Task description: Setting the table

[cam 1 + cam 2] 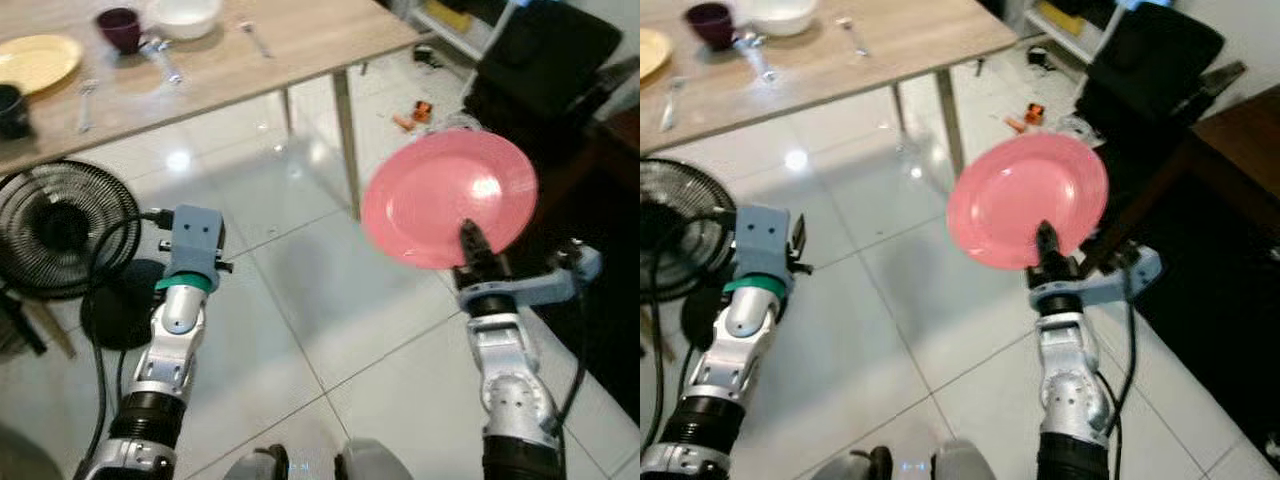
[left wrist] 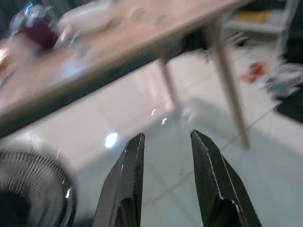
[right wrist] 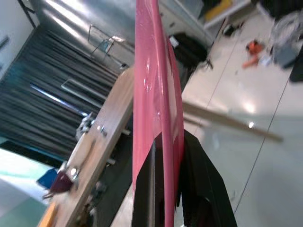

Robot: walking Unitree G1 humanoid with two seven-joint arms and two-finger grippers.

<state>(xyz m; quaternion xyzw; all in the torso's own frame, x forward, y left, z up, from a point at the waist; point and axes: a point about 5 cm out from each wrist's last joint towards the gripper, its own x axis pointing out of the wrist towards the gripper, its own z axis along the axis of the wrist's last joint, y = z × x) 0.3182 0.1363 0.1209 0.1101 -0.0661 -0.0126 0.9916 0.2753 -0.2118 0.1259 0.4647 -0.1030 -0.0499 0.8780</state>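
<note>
One pink plate point(image 1: 450, 195), pinched on edge in the right end effector point(image 1: 472, 243), with the table point(image 1: 300, 50) ahead-left; left end effector point(image 2: 165, 142) gapes empty.

Wooden table point(image 1: 300, 45) on slim pale legs, bearing a yellow plate point(image 1: 35, 60), dark purple cup point(image 1: 120, 28), white bowl point(image 1: 185, 15), black cup point(image 1: 12, 110) and scattered cutlery point(image 1: 85, 100). Glossy white tiled floor point(image 1: 300, 320) below, carrying a black fan point(image 1: 60, 228) and small orange clutter point(image 1: 412, 115).

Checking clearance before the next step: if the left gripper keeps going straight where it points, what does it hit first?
Probably nothing soon. The left gripper, fingers open, points under the wooden table toward white floor tiles. The nearest table leg sits close to that line, though depth is unclear.
</note>
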